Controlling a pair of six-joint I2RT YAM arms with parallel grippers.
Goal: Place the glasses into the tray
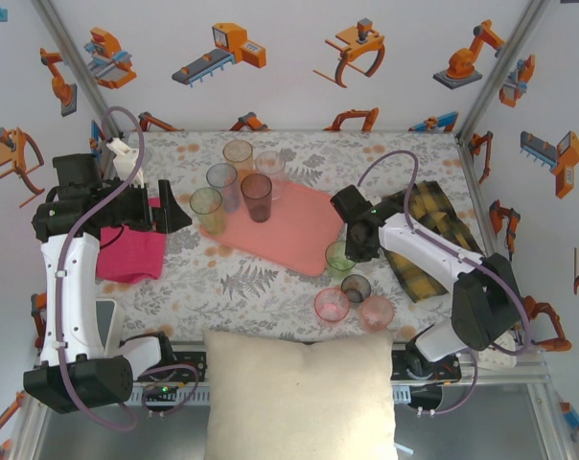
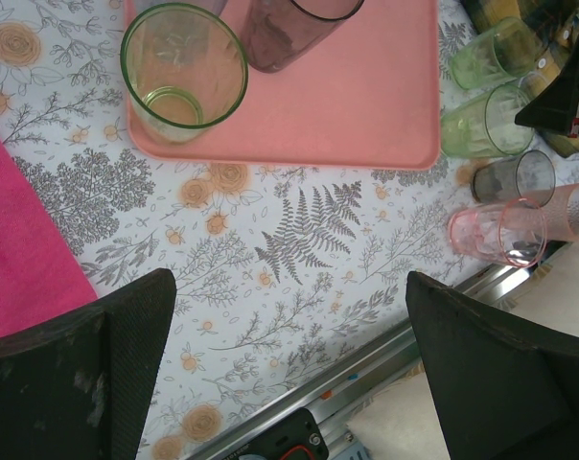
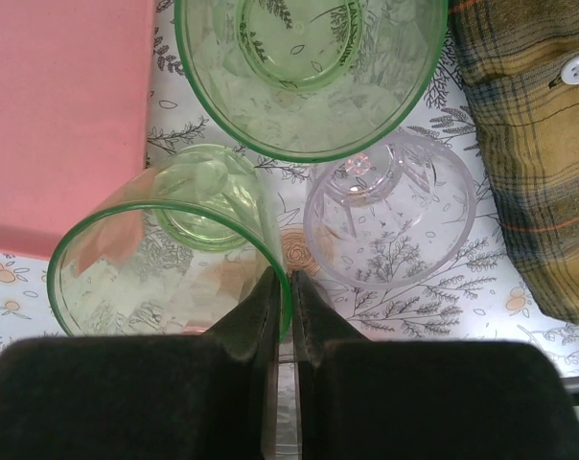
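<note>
**Salmon tray [image 3: 59, 115], green tumbler [image 3: 165, 259] pinched just beside it**

The right gripper [image 3: 282, 287] has its jaws almost together on the near wall of the green tumbler. One finger seems to sit inside the rim and one outside, though the glass blurs this. The tumbler sits on the floral table [image 2: 299, 240] by the tray's edge. A second green glass [image 3: 309, 67] and a clear glass [image 3: 390, 211] stand close by, near the plaid cloth [image 3: 529, 144]. The left gripper [image 2: 289, 364] hangs wide open and empty over the table beside the magenta cloth [image 2: 21, 249]. On the tray stand a green-rimmed glass [image 2: 184, 72] and a smoky glass [image 2: 289, 29].
</note>
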